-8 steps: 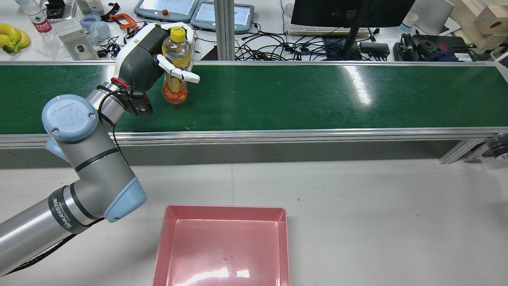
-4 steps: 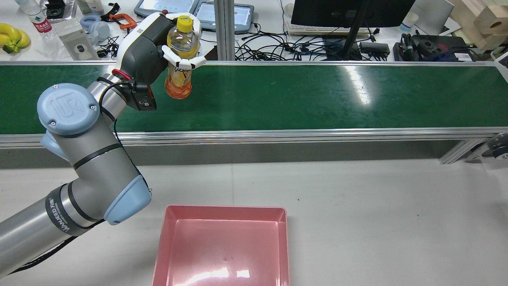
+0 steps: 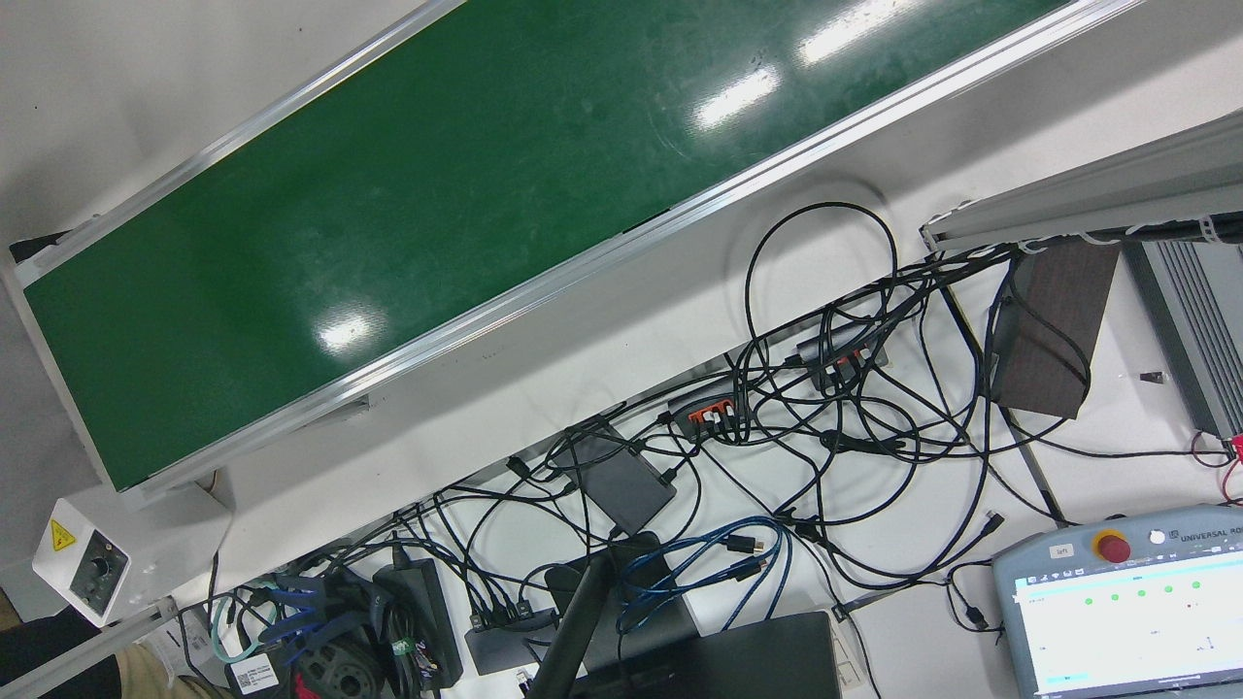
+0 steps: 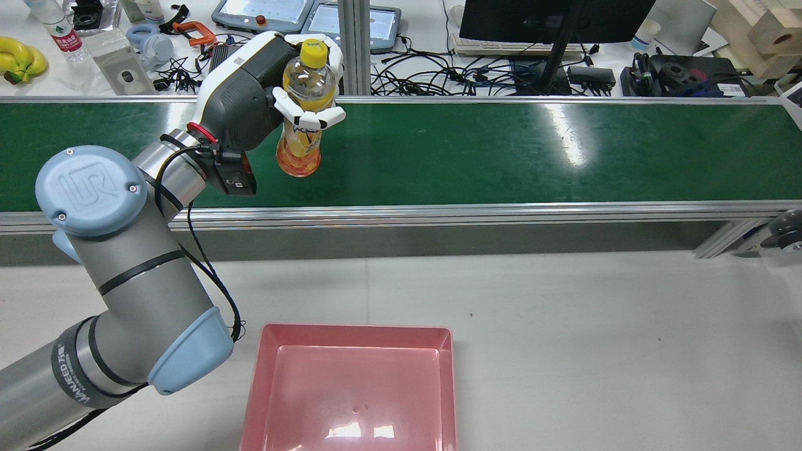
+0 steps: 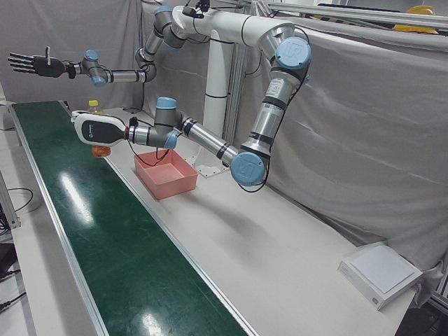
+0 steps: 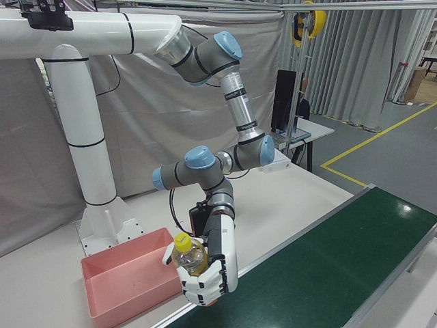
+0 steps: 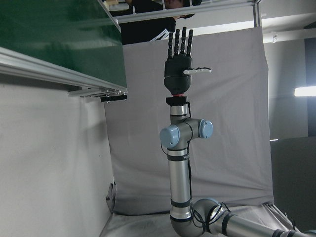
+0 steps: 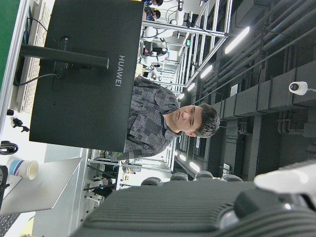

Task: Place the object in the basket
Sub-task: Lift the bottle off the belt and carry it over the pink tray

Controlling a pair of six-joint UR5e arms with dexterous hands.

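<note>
Above the green belt (image 4: 476, 150), the left robot hand (image 4: 250, 100), clamped on the bottle (image 4: 304, 119), has shifted right.

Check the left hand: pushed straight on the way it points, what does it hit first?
Probably the aluminium post behind the green belt: the left hand, shut on the bottle, aims roughly at it. Depth is unclear.

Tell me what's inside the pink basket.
Nothing shows inside the pink basket: only its bare floor with light glare. Its near end runs off the rear view's lower edge, so that part stays unseen.
</note>
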